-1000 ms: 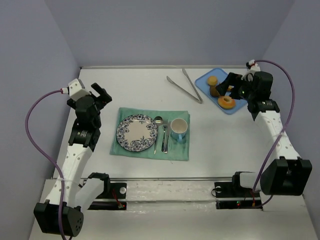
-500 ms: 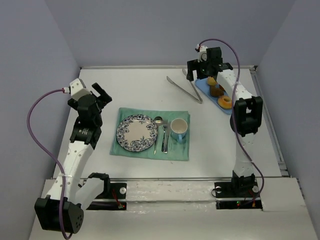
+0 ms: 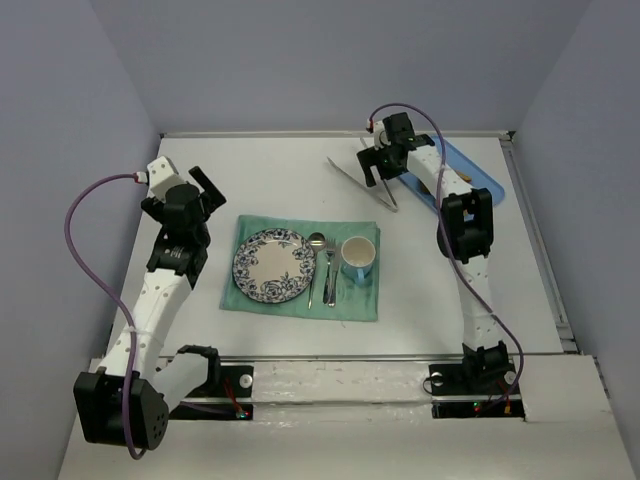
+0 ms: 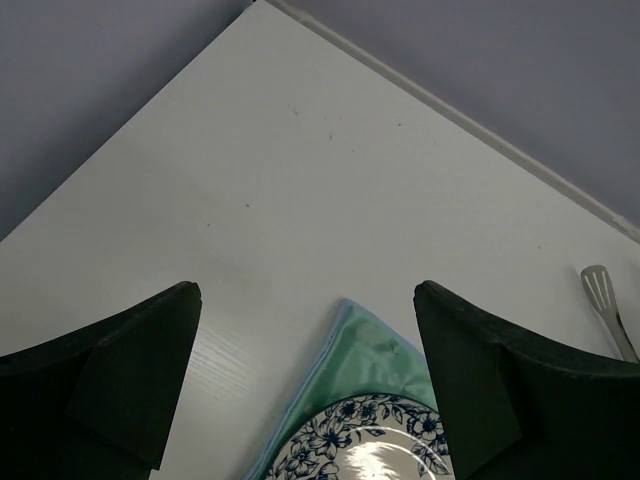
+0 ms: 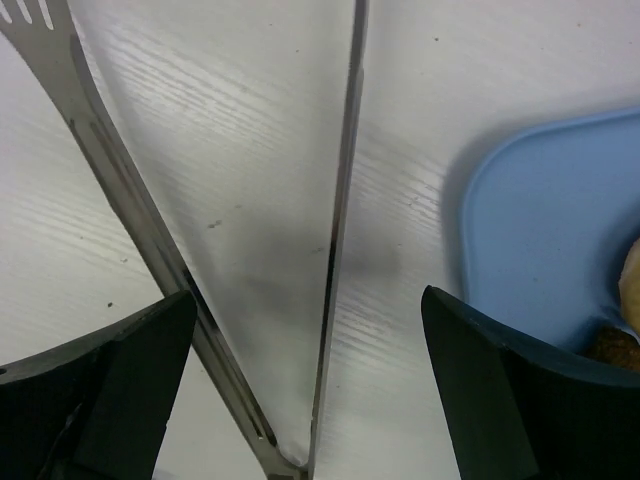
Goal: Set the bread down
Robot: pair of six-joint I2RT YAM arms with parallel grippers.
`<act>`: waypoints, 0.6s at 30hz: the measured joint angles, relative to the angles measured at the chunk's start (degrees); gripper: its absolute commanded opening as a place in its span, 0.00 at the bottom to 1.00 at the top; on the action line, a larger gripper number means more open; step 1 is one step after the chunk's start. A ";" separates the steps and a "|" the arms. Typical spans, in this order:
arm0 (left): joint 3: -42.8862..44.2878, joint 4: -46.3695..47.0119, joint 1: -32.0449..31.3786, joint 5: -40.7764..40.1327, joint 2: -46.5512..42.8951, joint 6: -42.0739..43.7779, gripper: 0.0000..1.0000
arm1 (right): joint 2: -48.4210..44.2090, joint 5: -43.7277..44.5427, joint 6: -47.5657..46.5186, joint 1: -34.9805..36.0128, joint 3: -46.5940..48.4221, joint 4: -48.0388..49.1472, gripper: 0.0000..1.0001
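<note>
Only part of the bread shows in the top view; my right arm covers most of the blue tray [image 3: 472, 166]. In the right wrist view a dark brown bit [image 5: 612, 348] sits on the tray [image 5: 545, 220] at the right edge, under a pale piece; I cannot tell whether it is the bread. The patterned plate [image 3: 274, 265] lies on a green placemat [image 3: 300, 295] and holds nothing. My right gripper [image 3: 380, 165] is open and empty above the metal tongs [image 5: 340, 200], left of the tray. My left gripper [image 3: 203, 188] is open and empty, left of and behind the plate [image 4: 370, 450].
The tongs [image 3: 368, 182] lie on the table behind the placemat. A spoon [image 3: 317, 262], a fork [image 3: 331, 272] and a blue cup [image 3: 357, 258] stand right of the plate on the placemat. Grey walls close in the back and sides.
My right arm has swung left from over the blue tray to above the tongs, still open and empty. The left arm has barely moved.
</note>
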 measured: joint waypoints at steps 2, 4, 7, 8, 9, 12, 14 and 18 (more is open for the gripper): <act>0.00 -0.22 0.00 -0.13 0.35 0.00 0.99 | 0.00 0.02 -0.04 0.63 0.00 -0.52 1.00; 0.00 -0.28 0.00 -0.33 0.61 -0.02 0.99 | 0.00 0.09 -0.37 1.05 0.00 -0.61 1.00; 0.00 -0.57 0.00 -0.48 0.63 -0.02 0.99 | 0.00 0.55 -0.52 1.31 0.00 -0.90 1.00; 0.00 -0.57 0.00 -0.52 0.63 -0.02 0.99 | 0.00 0.70 -0.48 1.31 0.00 -0.96 1.00; 0.00 -0.59 0.00 -0.59 0.63 -0.02 0.99 | 0.02 0.98 -0.42 1.31 0.02 -0.98 0.99; 0.00 -0.59 0.00 -0.68 0.63 -0.02 0.99 | 0.33 1.62 0.20 1.31 0.70 -1.11 1.00; 0.00 -0.59 0.00 -0.72 0.70 -0.02 0.99 | 0.33 1.62 0.74 1.31 0.76 -1.09 1.00; 0.02 -0.61 0.00 -0.74 1.09 -0.02 0.99 | 0.33 0.20 1.77 1.27 0.79 -0.94 1.00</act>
